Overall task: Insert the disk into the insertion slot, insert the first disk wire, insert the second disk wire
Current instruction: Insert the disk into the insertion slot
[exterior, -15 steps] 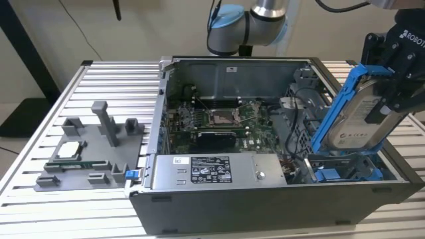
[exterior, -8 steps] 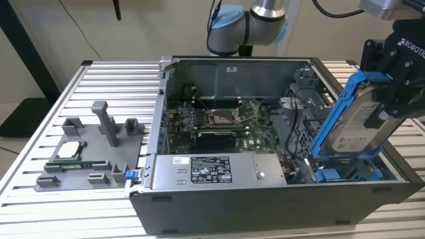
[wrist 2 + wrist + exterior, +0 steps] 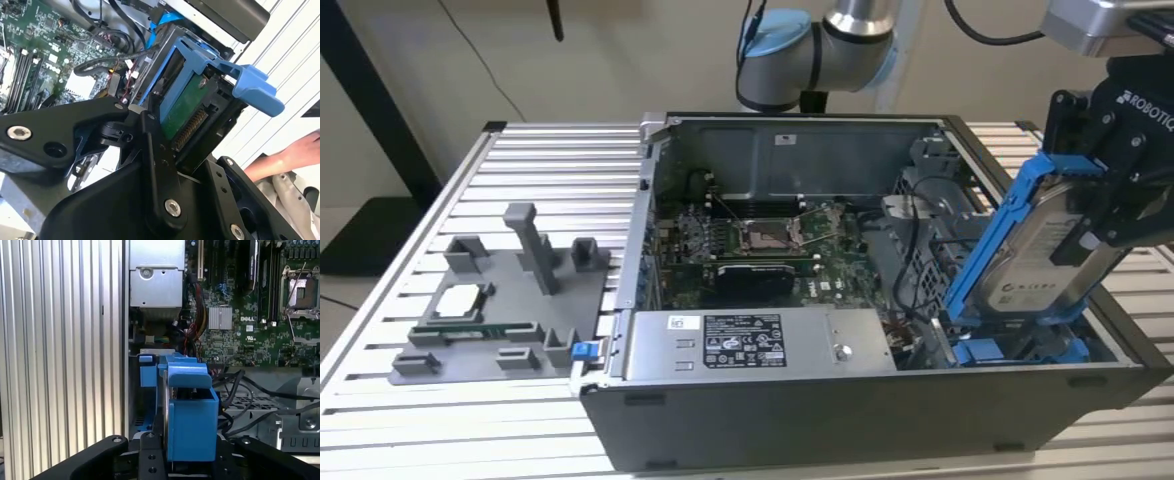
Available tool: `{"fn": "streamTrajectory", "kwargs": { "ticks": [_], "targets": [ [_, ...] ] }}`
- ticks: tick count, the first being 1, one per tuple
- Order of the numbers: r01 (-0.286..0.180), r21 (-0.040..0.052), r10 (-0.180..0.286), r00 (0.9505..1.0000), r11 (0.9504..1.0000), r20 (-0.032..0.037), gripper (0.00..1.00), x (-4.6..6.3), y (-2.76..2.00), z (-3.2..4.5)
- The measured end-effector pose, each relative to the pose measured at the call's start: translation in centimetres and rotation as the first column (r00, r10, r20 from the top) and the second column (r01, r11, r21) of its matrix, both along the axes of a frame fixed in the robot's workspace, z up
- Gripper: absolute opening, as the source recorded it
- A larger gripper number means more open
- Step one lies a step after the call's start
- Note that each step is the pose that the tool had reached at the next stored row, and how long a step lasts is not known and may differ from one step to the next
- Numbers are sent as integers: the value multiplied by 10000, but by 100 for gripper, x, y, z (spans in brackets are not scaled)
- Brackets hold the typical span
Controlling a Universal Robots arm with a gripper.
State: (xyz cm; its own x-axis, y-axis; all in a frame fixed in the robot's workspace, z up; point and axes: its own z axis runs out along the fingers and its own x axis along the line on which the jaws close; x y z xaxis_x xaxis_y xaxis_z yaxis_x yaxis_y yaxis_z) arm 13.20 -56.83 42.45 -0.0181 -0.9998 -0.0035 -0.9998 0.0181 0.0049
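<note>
Single arm, black two-finger gripper at the exterior view's right, over the near right corner of the open dark grey metal computer case. Gripper clenched on the disk, a silver-grey rectangular hard drive with a white label in a bright blue plastic caddy; both wrist views show black fingers pressed on either side of the caddy. Disk steeply tilted: upper end in the gripper, lower end down in the insertion slot, a grey metal drive bay with bright blue plastic rails. Disk not lying flat in the bay; cannot tell whether its lower edge touches the rails. In the second wrist view the disk's green circuit-board underside and connector edge face the camera. Green motherboard at case centre; long grey power-supply box along the near wall, left of the bay. Case stands on a slatted aluminium table; grey plastic fixture tray at far left. A person's hand over the table slats.
</note>
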Motion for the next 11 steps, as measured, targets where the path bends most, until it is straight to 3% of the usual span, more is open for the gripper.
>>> {"fn": "streamTrajectory", "kwargs": {
  "ticks": [11],
  "targets": [
    [0,5,0,10000,10000,0,0,2,0,-33]
  ]
}}
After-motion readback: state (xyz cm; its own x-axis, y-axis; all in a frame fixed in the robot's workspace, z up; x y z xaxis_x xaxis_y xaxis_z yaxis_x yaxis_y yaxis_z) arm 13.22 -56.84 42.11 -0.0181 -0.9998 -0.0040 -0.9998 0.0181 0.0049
